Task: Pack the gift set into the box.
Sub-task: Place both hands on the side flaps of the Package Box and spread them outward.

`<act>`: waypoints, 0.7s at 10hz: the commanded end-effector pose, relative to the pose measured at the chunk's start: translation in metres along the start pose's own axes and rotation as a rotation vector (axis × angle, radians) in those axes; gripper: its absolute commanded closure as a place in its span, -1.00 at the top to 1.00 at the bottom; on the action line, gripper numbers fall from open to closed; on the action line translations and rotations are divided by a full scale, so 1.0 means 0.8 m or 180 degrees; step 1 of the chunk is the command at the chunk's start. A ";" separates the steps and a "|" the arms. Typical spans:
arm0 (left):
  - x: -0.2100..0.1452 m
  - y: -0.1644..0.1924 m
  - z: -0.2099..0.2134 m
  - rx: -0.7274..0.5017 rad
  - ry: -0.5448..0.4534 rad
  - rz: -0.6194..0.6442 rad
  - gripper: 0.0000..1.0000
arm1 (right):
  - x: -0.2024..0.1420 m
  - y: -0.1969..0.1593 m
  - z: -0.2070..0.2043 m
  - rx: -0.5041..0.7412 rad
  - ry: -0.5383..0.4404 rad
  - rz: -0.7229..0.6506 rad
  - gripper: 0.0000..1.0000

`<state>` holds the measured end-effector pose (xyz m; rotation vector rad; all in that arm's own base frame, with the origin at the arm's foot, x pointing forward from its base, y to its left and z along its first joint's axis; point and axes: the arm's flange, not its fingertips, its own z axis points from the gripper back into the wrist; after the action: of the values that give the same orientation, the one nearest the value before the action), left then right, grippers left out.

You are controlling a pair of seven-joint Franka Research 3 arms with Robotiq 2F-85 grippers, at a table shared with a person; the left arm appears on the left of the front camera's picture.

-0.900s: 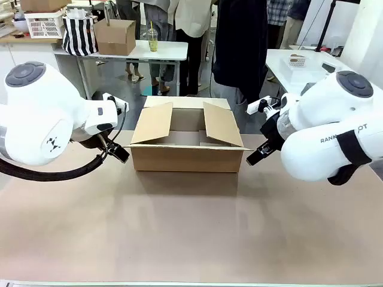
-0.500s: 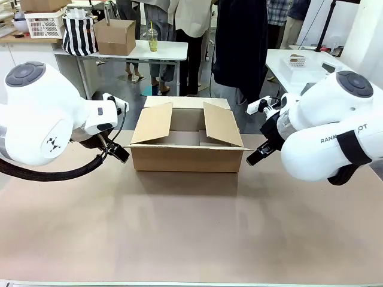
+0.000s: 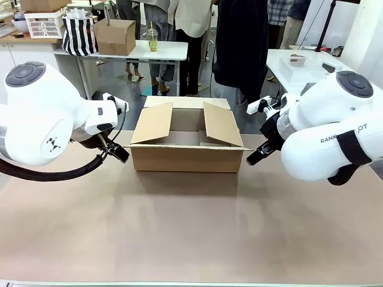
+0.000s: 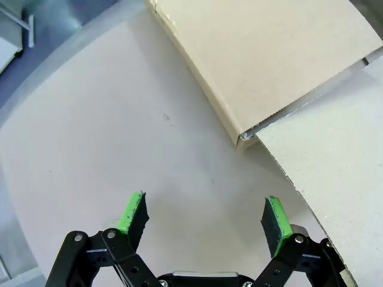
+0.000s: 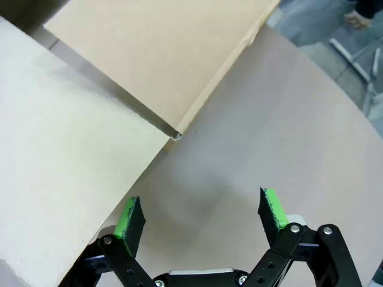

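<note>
While the box (image 3: 187, 140) sits at the middle of the table's far edge with its flaps up, I hold one gripper at each end of it, touching neither. From the front, my left gripper (image 3: 117, 152) hangs just off its 9 o'clock end and my right gripper (image 3: 255, 156) just off its 3 o'clock end. The wrist views show my fingers: my left pair (image 4: 203, 216) spread wide and empty, box corner at 1 o'clock; my right pair (image 5: 200, 215) equally wide and empty, box corner at 11 o'clock. The front view shows people standing beyond the table.
</note>
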<state>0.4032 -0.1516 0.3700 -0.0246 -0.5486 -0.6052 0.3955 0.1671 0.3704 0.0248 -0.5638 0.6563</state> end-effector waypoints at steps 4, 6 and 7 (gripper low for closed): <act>0.000 0.000 0.000 0.0002 -0.0006 0.0000 1.00 | 0.000 0.000 0.000 0.0000 -0.0005 -0.0001 1.00; 0.000 0.000 0.000 0.0002 -0.0006 0.0000 1.00 | 0.000 0.000 0.000 0.0000 0.0000 0.0000 1.00; 0.000 0.000 0.000 0.0000 0.0000 0.0000 1.00 | -0.015 0.004 0.004 -0.0060 0.0388 0.0236 1.00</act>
<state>0.4032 -0.1515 0.3700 -0.0246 -0.5486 -0.6052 0.3943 0.1651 0.3658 0.0066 -0.5260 0.6785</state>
